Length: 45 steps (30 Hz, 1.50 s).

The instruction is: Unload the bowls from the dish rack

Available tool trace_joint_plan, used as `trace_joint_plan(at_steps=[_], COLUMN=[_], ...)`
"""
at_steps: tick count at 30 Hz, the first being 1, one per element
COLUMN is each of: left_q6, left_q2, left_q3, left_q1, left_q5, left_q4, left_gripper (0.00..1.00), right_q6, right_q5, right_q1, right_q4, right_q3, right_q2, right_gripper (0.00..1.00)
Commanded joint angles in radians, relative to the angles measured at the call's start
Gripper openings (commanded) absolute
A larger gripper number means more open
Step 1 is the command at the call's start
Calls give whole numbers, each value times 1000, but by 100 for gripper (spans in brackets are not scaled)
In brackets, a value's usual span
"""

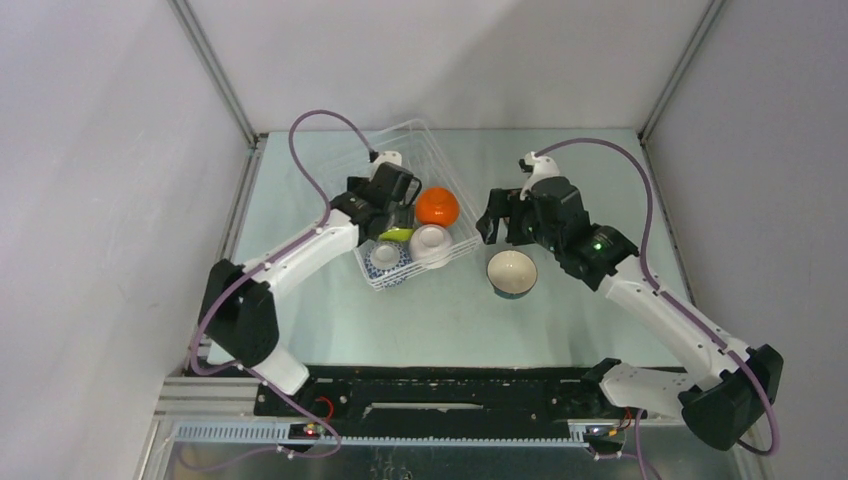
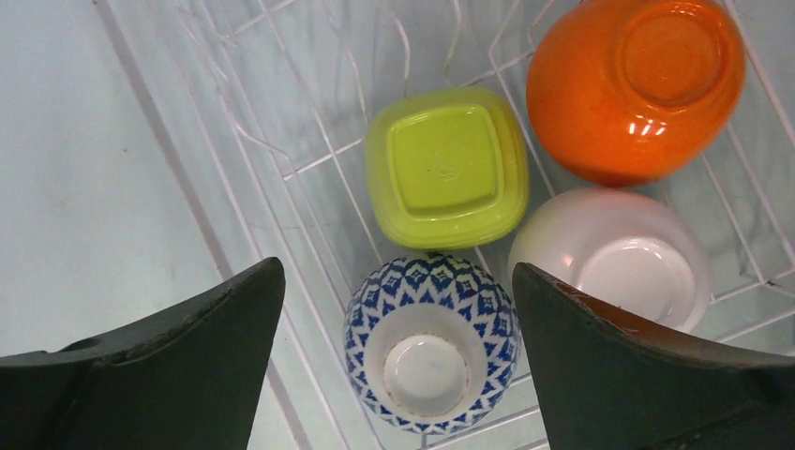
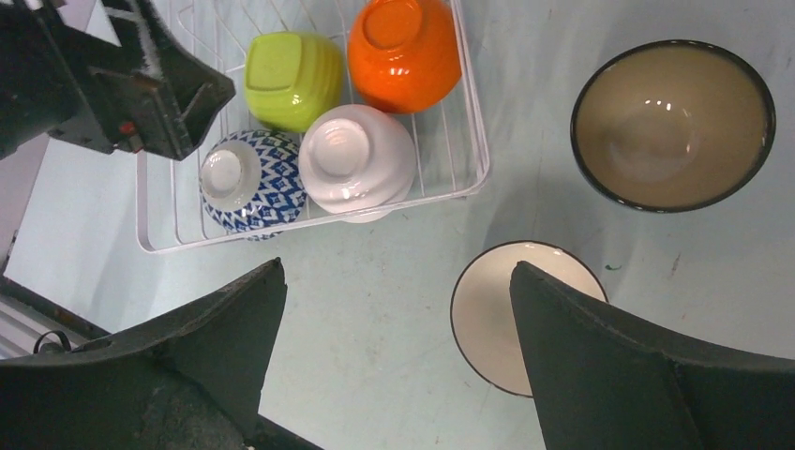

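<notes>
The white wire dish rack [image 1: 440, 150] holds four upside-down bowls: orange [image 1: 437, 206], white [image 1: 429, 242], lime green [image 1: 396, 234] and blue-and-white patterned [image 1: 386, 262]. My left gripper [image 2: 398, 270] is open and hangs over the rack by the lime bowl, behind the blue-and-white bowl [image 2: 427, 347]. The lime bowl [image 2: 445, 164], orange bowl [image 2: 633, 84] and white bowl [image 2: 619, 262] lie close by. My right gripper [image 3: 396, 270] is open and empty over the table. Two cream-inside bowls stand upright on the table: one [image 3: 673, 125] to the right, one [image 3: 487, 319] partly behind my right finger.
The rack's near right corner [image 3: 473, 141] is close to the two table bowls. In the top view only one table bowl [image 1: 511, 273] shows; the right arm hides the other. White walls enclose the table on three sides.
</notes>
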<state>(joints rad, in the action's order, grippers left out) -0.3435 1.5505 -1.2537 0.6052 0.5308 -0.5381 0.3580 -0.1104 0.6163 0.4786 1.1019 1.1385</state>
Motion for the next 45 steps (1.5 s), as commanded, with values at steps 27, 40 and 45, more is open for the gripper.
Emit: trace_joint_plan(at_steps=[27,40,45], left_q6=[-174,-214,-245], left_q2=[178,258,318], left_q3=[-177,-233,-251], left_q1=[-38,-109,-116], left_q5=[-103,-163,-160], left_q4=[-64,-41,-54], left_gripper=[100,100,100], right_q6=[-5,-7,11], right_q5=[118,115,135], right_q1=[8,8,8], right_q4=[-142,-159,-190], right_q3=[63,63,63], right_q2=[194,232,257], right_gripper=[91,92,93])
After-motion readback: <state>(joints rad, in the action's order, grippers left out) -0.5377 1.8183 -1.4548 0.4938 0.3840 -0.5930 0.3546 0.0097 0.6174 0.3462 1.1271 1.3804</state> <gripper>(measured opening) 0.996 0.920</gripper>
